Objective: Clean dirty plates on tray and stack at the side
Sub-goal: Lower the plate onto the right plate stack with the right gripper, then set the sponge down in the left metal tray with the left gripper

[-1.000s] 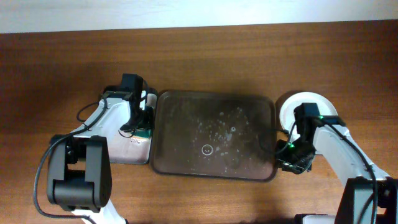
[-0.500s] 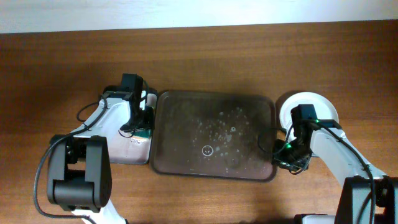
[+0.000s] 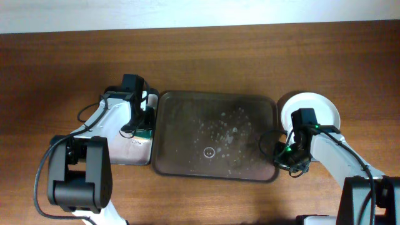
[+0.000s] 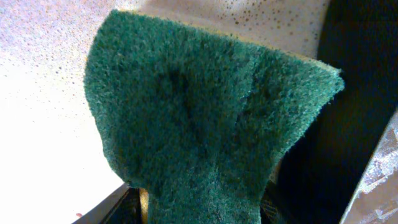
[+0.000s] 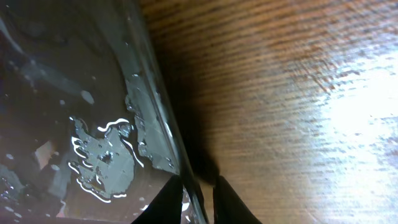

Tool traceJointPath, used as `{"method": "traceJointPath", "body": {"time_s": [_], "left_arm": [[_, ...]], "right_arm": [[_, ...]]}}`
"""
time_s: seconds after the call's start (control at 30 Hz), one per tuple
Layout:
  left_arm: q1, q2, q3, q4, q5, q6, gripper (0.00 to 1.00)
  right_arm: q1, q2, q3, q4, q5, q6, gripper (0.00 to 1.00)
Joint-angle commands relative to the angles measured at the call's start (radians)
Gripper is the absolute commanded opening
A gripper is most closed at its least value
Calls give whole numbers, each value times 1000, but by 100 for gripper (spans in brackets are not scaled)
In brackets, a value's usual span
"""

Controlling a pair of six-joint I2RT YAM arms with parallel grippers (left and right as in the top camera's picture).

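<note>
Between small silver tray (image 3: 134, 151) and stacked round white plates (image 3: 323, 105), long axis left-right: dark brown rectangular tray (image 3: 187, 119). Pinching its rim with right tool (image 5: 198, 196); clenching green sponge (image 4: 199, 124) in left tool (image 3: 142, 127).

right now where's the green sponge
The green sponge is at the table's left in the overhead view, held in the left gripper over the small tray, just left of the big dark tray.
</note>
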Motion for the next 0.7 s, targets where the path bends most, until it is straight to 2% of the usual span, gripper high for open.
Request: {"method": "traceJointPath", "body": {"time_s": [0.0, 0.57, 0.67], "left_arm": [[-5, 5, -8, -1, 19, 9, 53], [-4, 5, -8, 7, 18, 8, 51], [8, 5, -8, 24, 15, -46, 50]], "right_arm": [[7, 6, -10, 31, -8, 0, 12], [7, 6, -10, 236, -36, 0, 11], [15, 6, -10, 244, -36, -1, 11]]}}
